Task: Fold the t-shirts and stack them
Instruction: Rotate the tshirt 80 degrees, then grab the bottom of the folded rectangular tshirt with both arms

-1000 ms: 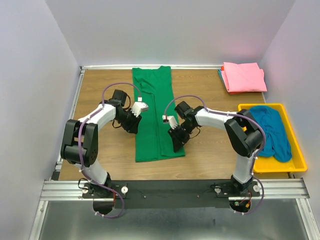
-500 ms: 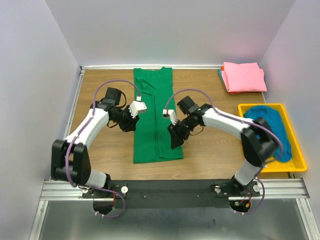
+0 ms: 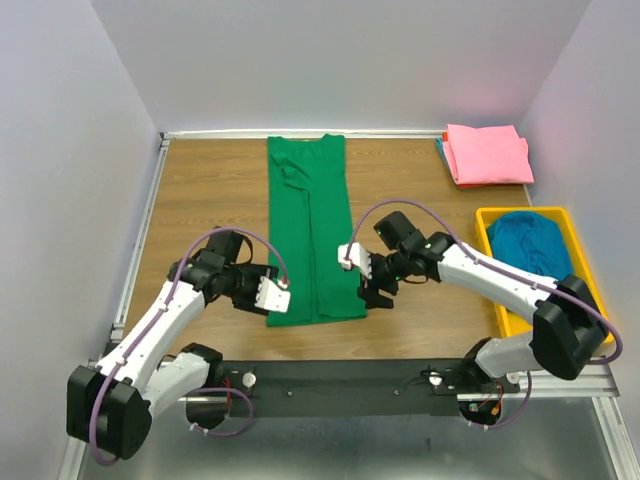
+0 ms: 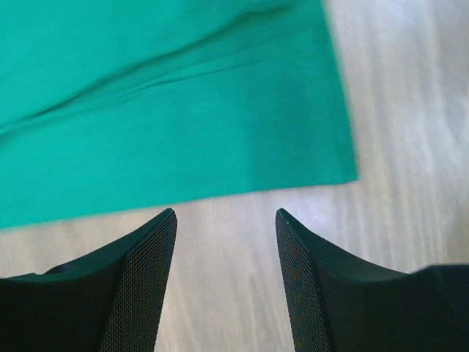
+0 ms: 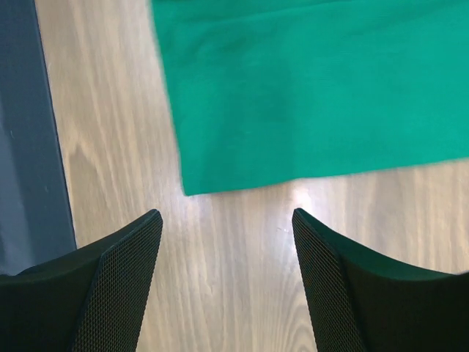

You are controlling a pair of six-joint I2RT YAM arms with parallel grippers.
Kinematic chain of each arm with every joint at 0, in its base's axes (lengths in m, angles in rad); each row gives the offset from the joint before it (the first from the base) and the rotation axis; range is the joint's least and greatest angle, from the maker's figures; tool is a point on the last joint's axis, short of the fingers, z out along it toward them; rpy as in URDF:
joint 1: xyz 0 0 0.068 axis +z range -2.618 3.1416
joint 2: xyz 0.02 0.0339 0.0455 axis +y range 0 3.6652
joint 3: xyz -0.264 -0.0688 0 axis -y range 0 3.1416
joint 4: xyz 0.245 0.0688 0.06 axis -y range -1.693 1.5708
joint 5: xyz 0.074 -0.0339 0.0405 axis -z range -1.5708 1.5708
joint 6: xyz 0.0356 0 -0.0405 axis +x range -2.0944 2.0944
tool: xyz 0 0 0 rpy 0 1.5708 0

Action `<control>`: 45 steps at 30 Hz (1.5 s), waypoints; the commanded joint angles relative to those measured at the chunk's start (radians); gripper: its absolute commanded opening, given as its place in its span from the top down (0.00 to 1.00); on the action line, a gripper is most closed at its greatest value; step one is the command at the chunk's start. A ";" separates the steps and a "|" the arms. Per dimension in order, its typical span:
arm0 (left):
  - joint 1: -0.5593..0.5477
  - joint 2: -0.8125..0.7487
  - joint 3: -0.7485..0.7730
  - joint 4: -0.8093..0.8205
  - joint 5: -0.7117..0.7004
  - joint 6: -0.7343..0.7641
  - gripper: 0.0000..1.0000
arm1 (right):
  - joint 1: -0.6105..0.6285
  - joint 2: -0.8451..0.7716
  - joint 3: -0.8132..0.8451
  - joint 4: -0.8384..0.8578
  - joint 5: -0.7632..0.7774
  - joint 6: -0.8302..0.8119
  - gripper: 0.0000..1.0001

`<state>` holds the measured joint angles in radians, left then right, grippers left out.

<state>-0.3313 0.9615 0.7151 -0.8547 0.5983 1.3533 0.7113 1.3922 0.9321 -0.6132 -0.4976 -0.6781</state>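
1. Table (image 3: 210, 200): wood top, walled on three sides. My two arms reach in from the near edge.

2. Green t-shirt (image 3: 310, 240): lies flat at table ctr, folded lengthwise into a long narrow strip. It runs from the far edge nearly to the near edge. A fold line runs down its length, w/ some creases at the far end. Hem end is nearest me.

3. Yellow tray (image 3: 488, 216): on the table at the right side, partly behind my right arm.

4. Blue t-shirt (image 3: 530, 240): bunched, unfolded, inside the tray.

5. Pink t-shirt (image 3: 487, 153): folded square, at the far right corner of the table, well apart from the green one.

6. Left gripper (image 3: 272, 300): low, just beside the near-left corner of the green t-shirt. In the left wrist view, the gripper (image 4: 226, 214) has its fingers spread w/ nothing between them. Tips are over bare wood, just short of the cloth (image 4: 168, 110). Contact w/ the table: cannot tell.

7. Right gripper (image 3: 376, 296): low, just beside the near-right corner. In the right wrist view, the gripper (image 5: 226, 214) also has its fingers spread and empty. Tips are over bare wood, and the cloth (image 5: 308, 88) corner sits just ahead, not touched.
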 commanded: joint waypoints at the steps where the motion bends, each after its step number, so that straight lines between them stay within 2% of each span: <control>1: -0.095 0.023 -0.084 0.055 -0.058 0.148 0.36 | 0.077 -0.025 -0.078 0.104 0.036 -0.170 0.21; 8: -0.227 0.069 -0.143 0.120 -0.127 0.145 0.42 | 0.152 0.014 -0.180 0.210 0.099 -0.250 0.24; 10: -0.277 0.106 -0.158 0.143 -0.164 0.129 0.45 | 0.160 0.031 -0.191 0.227 0.109 -0.267 0.28; 16: -0.347 0.158 -0.151 0.148 -0.224 0.096 0.46 | 0.183 0.070 -0.217 0.260 0.151 -0.265 0.33; 21: -0.425 0.189 -0.077 0.094 -0.261 0.021 0.45 | 0.194 0.100 -0.216 0.276 0.162 -0.244 0.46; 24: -0.469 0.187 -0.056 0.082 -0.288 -0.032 0.42 | 0.211 0.102 -0.242 0.297 0.175 -0.236 0.46; 29: -0.590 0.226 -0.086 0.120 -0.396 -0.101 0.42 | 0.215 0.128 -0.245 0.305 0.192 -0.215 0.47; 38: -0.643 0.347 -0.117 0.167 -0.511 -0.140 0.42 | 0.215 0.128 -0.269 0.311 0.209 -0.207 0.49; 42: -0.643 0.378 -0.151 0.203 -0.534 -0.140 0.52 | 0.215 0.137 -0.273 0.322 0.220 -0.199 0.55; 44: -0.644 0.379 -0.146 0.210 -0.513 -0.141 0.66 | 0.215 0.145 -0.271 0.326 0.220 -0.192 0.61; 45: -0.644 0.379 -0.143 0.212 -0.503 -0.144 0.72 | 0.215 0.146 -0.269 0.326 0.220 -0.189 0.69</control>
<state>-0.9749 1.2900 0.6285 -0.6868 0.1158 1.2156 0.9176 1.4853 0.7071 -0.2619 -0.3470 -0.8776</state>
